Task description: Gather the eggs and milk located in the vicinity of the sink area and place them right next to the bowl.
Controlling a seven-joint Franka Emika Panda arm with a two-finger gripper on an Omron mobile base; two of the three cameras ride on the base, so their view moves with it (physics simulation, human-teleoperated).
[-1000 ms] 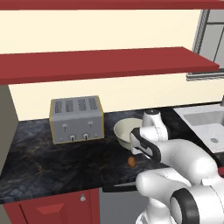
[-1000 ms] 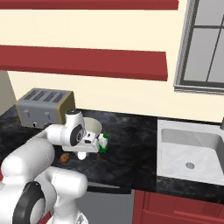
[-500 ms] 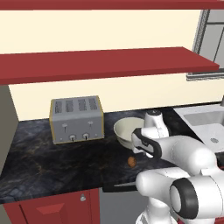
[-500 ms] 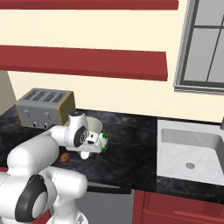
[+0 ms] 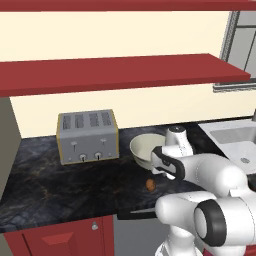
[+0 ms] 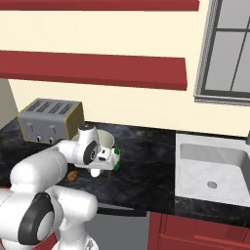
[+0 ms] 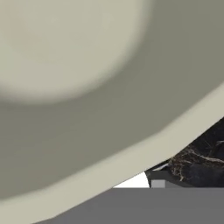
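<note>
The off-white bowl (image 5: 144, 149) stands on the dark counter right of the toaster, and its wall (image 7: 87, 96) looms close in the hand view. My gripper (image 6: 108, 159) is low beside the bowl (image 6: 105, 140). Just beyond it is the milk (image 6: 110, 157), a white carton with a green cap that stands upright. A brown egg (image 5: 150, 184) lies on the counter just in front of the bowl, also seen as the egg (image 6: 72, 176) left of my arm. The sink (image 6: 215, 166) is far to the right.
A grey four-slot toaster (image 5: 87, 136) stands at the back left of the counter. Red shelves run along the wall above. A window sits over the sink. The counter's front edge (image 5: 75, 212) is close below the egg.
The hand has stayed close beside the bowl, shifting only slightly. My arm's elbow has swung a little. The egg and bowl have not moved.
</note>
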